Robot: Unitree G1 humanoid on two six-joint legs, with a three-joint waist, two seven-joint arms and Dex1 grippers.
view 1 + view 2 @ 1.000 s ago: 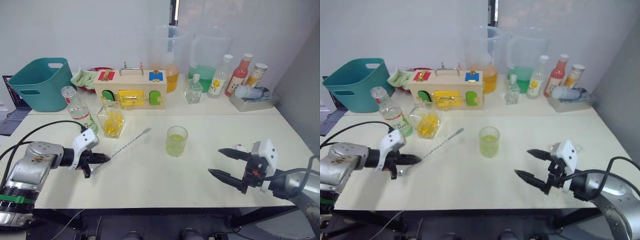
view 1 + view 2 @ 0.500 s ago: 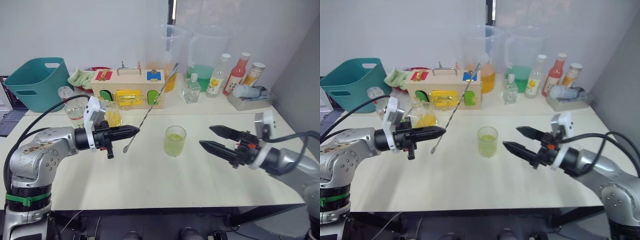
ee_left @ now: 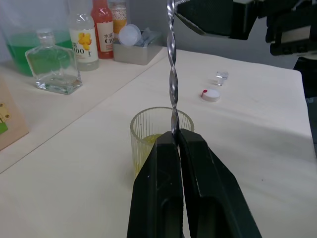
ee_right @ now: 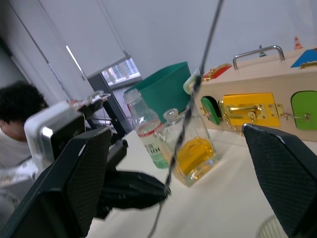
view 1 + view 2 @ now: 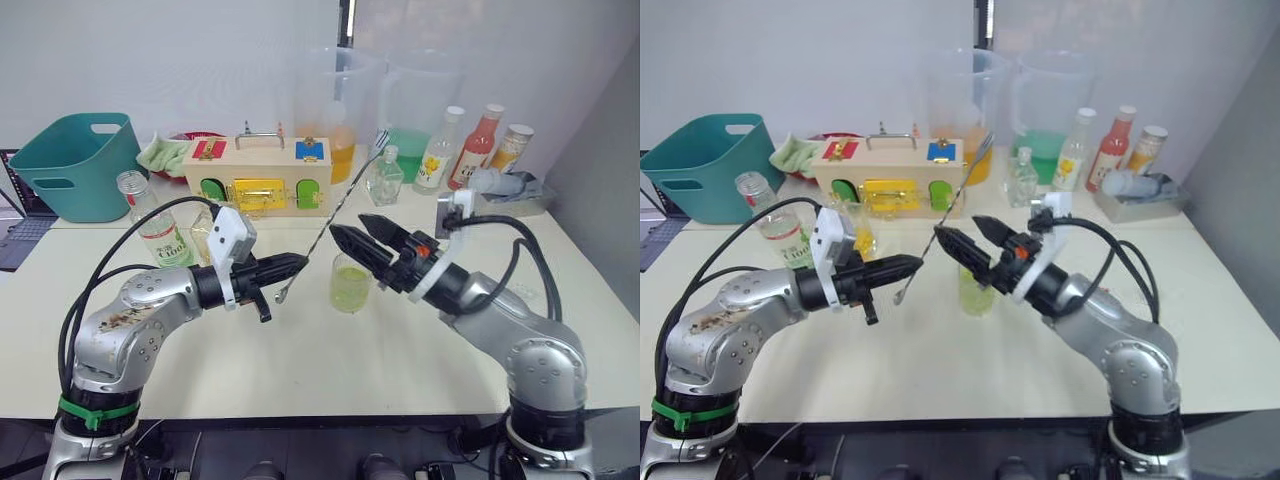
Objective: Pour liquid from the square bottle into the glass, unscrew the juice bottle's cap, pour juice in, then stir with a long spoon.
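- Since the glass (image 5: 351,282) on the table (image 5: 330,350) is over half full of yellow-green drink, both pours look done as far as can be judged.
- The square bottle (image 5: 214,229) stands uncapped near the wooden latch box (image 5: 262,177), with yellow liquid (image 4: 194,156) low in it.
- Beside it, toward the teal tub (image 5: 76,165), the juice bottle (image 5: 150,219) stands open; its cap (image 3: 210,94) lies on the table beyond the glass in the left wrist view, so the unscrewing is done too.
- Only the stirring seems left.
- The left gripper (image 5: 296,264) has its fingers pinched tight on the long spoon (image 5: 338,208) close to the bowl end, which hangs just below them, while the twisted handle slants up and away over the glass.
- The right gripper (image 5: 358,236) hovers above the glass with fingers spread wide and nothing in them, either side of the spoon's shaft without touching it.
- Judging by this, the spoon may need passing over or turning before its bowl can go into the drink.
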